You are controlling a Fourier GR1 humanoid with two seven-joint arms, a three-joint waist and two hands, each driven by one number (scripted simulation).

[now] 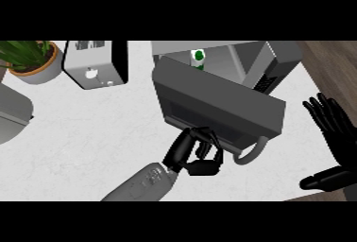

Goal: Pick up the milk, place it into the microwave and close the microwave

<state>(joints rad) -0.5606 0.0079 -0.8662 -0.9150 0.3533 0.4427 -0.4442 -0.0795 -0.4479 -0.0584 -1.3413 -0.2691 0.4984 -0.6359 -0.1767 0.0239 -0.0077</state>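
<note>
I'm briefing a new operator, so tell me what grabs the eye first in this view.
The microwave door dominates the centre, swung open toward the viewer, with the left hand against its lower edge beside the handle. Behind the door, the milk stands inside the microwave, its green-and-white top showing. The right hand rests open at the right edge, fingers up.

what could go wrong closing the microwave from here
The left hand is at the lower edge of the open door, beside the handle, so it might slip off or snag the handle. The milk stands just inside the microwave, near its opening; the swinging door could knock it.
</note>
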